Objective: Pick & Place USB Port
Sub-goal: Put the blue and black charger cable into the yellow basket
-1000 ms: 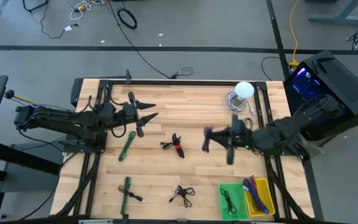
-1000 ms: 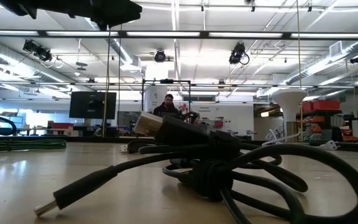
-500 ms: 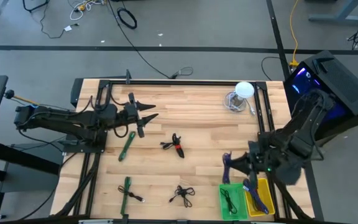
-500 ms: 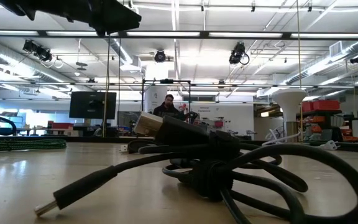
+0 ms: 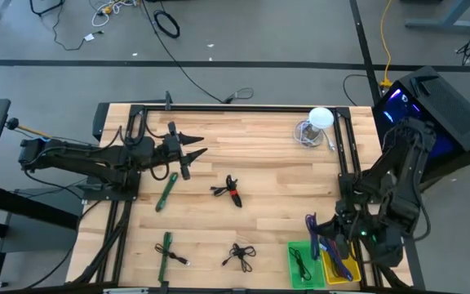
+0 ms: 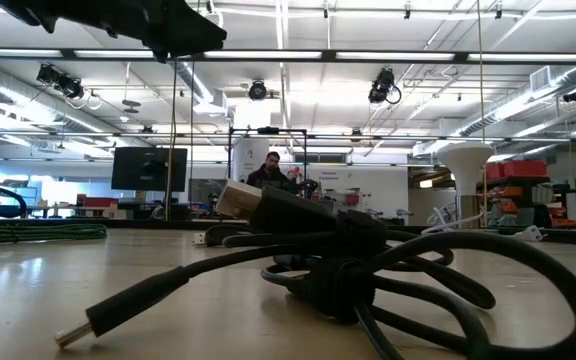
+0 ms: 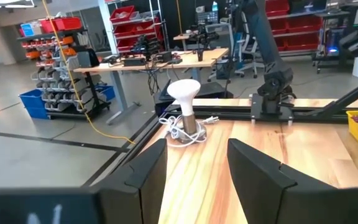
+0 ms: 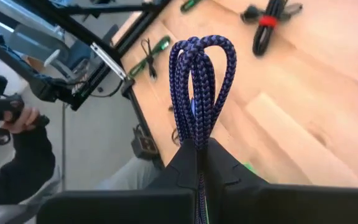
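A coiled purple braided cable (image 5: 310,231) is held in my right gripper (image 5: 317,237), which is shut on it above the near right corner of the table, over the green bin (image 5: 294,249) and beside the yellow bin (image 5: 348,242). In the right wrist view the cable's loops (image 8: 197,74) stick out past the gripper (image 8: 199,148). My left gripper (image 5: 192,153) waits open over the table's far left part, its fingers apart in its wrist view (image 7: 194,168). The green bin holds a black cable (image 5: 302,263); the yellow bin holds purple cables (image 5: 339,260). My right gripper pinches the purple cable's coil between its two fingers, on several strands bunched together (image 8: 197,138). The fingers come slanting down from the table's right side. The loops stand out beyond the fingertips, and the coil is lifted clear of the table and bins.
A black cable with a red tie (image 5: 229,192), two green cables (image 5: 166,189) (image 5: 165,249) and a small black cable (image 5: 239,255) lie on the wood. A white lamp (image 5: 318,122) stands at the far right. The small black cable (image 6: 338,262) fills the low view.
My right gripper has carried the purple cable from the table's right middle toward the near edge and a little right, ending above the bins. It has stayed shut on the cable. The left arm has sunk slightly.
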`<state>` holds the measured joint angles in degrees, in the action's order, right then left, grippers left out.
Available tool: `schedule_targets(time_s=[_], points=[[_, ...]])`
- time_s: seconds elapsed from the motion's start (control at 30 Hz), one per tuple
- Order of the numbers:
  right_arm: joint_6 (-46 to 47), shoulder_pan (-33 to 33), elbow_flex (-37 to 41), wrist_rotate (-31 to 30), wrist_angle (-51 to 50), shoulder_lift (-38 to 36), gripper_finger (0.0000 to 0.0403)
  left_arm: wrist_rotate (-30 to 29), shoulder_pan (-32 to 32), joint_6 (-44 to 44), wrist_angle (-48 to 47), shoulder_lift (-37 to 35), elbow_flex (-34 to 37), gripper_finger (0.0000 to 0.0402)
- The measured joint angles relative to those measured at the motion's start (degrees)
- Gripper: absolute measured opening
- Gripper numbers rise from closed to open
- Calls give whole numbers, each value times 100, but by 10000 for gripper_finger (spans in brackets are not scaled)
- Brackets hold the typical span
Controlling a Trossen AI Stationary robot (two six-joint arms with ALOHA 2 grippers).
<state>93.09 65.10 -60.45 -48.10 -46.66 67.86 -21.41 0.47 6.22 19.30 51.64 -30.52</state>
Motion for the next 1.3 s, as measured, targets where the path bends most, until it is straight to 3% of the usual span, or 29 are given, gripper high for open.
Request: schedule_targets(time_s=[0.27,0.63,1.0,1.3], points=[[1276,493,0,477,-684,41,0,-2,0,-4,-143,2,0,174],[3094,863,0,2414,-1794,368,0,-4,0,-116,-327,4,0,174],[3414,944,0,3114,-1882,937,1,-4,0,-116,-332,4,0,174],[3500,942,0,2922,-2109,1053,3,-2,0,-114,-334,4,0,174]])
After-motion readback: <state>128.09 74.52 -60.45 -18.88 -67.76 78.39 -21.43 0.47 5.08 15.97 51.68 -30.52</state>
